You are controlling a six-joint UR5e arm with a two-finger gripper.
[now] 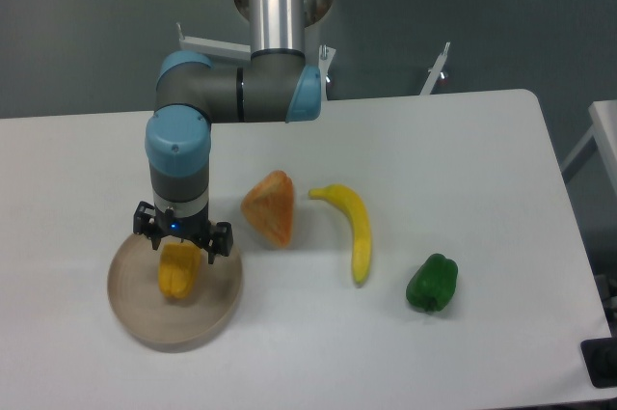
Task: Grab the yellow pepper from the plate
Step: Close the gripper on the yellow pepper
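The yellow pepper (177, 273) lies on the round beige plate (131, 312) at the left front of the table. My gripper (181, 242) hangs straight over the pepper's far end, its fingers spread to either side of it. The jaws stand open and nothing is held. The pepper's top end shows just below the gripper body.
An orange triangular wedge (271, 208) lies just right of the gripper. A yellow banana (353, 227) lies right of the wedge, and a green pepper (432, 283) lies further right toward the front. The arm's column (276, 5) rises at the table's back edge.
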